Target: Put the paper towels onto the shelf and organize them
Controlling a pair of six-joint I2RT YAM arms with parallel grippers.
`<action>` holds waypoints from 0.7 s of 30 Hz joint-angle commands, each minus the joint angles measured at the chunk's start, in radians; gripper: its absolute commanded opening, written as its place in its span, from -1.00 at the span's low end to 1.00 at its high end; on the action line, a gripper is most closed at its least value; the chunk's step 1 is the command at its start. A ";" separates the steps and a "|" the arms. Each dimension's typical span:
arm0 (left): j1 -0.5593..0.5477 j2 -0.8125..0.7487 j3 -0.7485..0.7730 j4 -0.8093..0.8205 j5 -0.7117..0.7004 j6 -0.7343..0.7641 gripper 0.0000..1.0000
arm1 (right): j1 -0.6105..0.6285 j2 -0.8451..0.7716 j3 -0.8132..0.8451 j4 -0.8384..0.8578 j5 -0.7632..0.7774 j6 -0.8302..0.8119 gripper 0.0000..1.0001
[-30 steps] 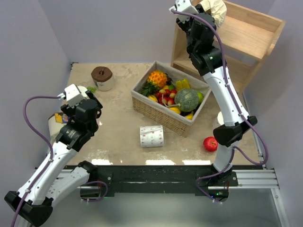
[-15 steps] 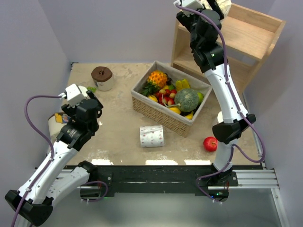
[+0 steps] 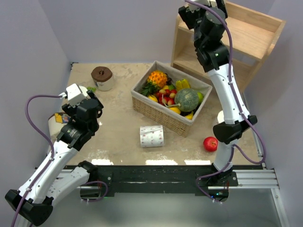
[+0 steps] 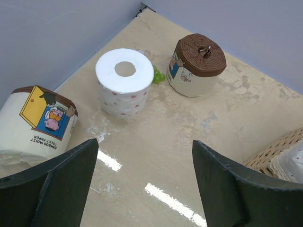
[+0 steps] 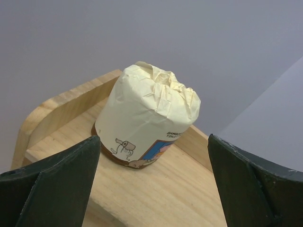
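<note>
I am holding my right arm (image 3: pixel 226 90) stretched high and forward, right gripper (image 5: pixel 152 142) gaping wide; left gripper (image 4: pixel 144 144) is hovering low, jaws parted.

- The right gripper (image 5: pixel 152 142) no longer grips the cream-wrapped roll (image 5: pixel 149 120). A second ago its jaws were closed on the roll; now they stand wide apart, one on each side of it and touching neither side.
- The cream-wrapped roll, carried a moment ago, now stands upright on its own on the top board of the shelf (image 5: pixel 156 194), close to the back rail.
- In the overhead view the right arm (image 3: pixel 222 80) has swung its wrist to the right, further over the shelf.
- The roll showed beside the wrist in that view before; now the wrist hides it there.
</note>
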 commanded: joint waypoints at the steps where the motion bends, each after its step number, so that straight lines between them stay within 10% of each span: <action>1: 0.003 -0.013 -0.006 0.054 -0.016 0.018 0.71 | -0.074 -0.057 0.036 -0.115 -0.107 0.259 0.96; 21: 0.003 -0.010 -0.011 0.066 -0.002 0.034 0.71 | -0.308 -0.076 -0.095 -0.059 -0.597 0.549 0.96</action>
